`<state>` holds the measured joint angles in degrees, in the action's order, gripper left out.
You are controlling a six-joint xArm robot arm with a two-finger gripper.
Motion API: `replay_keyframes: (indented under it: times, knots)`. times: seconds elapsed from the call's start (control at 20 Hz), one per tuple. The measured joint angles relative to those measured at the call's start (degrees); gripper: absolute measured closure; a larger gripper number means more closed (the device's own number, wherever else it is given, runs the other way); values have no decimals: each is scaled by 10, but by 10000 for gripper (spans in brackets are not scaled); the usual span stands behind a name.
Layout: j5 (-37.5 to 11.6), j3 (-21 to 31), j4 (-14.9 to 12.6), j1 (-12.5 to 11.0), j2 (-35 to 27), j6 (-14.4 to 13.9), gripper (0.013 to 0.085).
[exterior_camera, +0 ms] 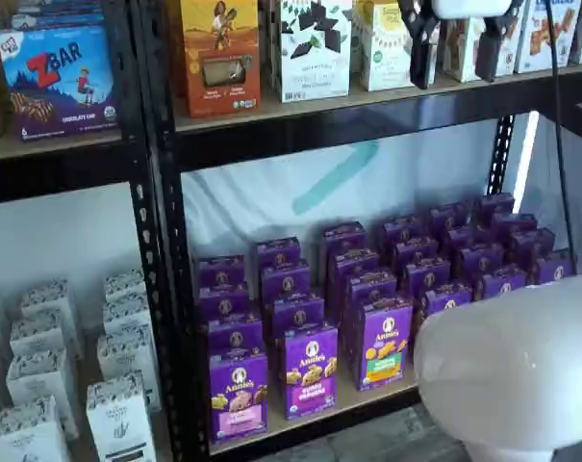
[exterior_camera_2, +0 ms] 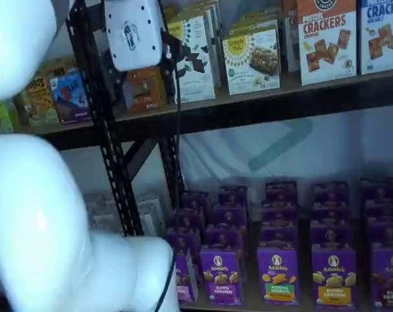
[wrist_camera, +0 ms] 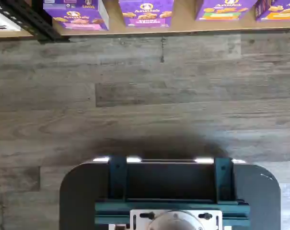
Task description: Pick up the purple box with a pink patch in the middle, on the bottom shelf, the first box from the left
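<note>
The purple box (exterior_camera: 238, 395) with a pink band stands at the front left corner of the bottom shelf (exterior_camera: 367, 402), first in a row of purple Annie's cartons. It also shows in the wrist view (wrist_camera: 75, 14), and in a shelf view (exterior_camera_2: 184, 281) it is partly hidden behind the arm. My gripper (exterior_camera: 456, 53) hangs from the top edge, level with the upper shelf and far above and to the right of the box. Its two black fingers stand apart with nothing between them. Its white body (exterior_camera_2: 132, 32) shows high up.
Purple cartons with other bands (exterior_camera: 385, 342) fill the same shelf in rows. The upper level (exterior_camera: 300, 48) holds mixed colourful boxes. A black upright post (exterior_camera: 161, 241) stands just left of the box, with white cartons (exterior_camera: 40, 385) beyond it. The white arm (exterior_camera: 512, 371) fills the foreground. A wood-look floor (wrist_camera: 145, 96) lies below.
</note>
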<state>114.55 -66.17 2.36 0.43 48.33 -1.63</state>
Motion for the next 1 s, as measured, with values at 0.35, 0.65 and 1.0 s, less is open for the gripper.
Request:
replay_keyframes:
  times: [0.35,0.65,1.0]
  knots:
    - [-29,19,39,-34,16,20,130]
    - [-49,44,11,0,17,-2,130]
    - [-104,106,11,23,24,-22,130]
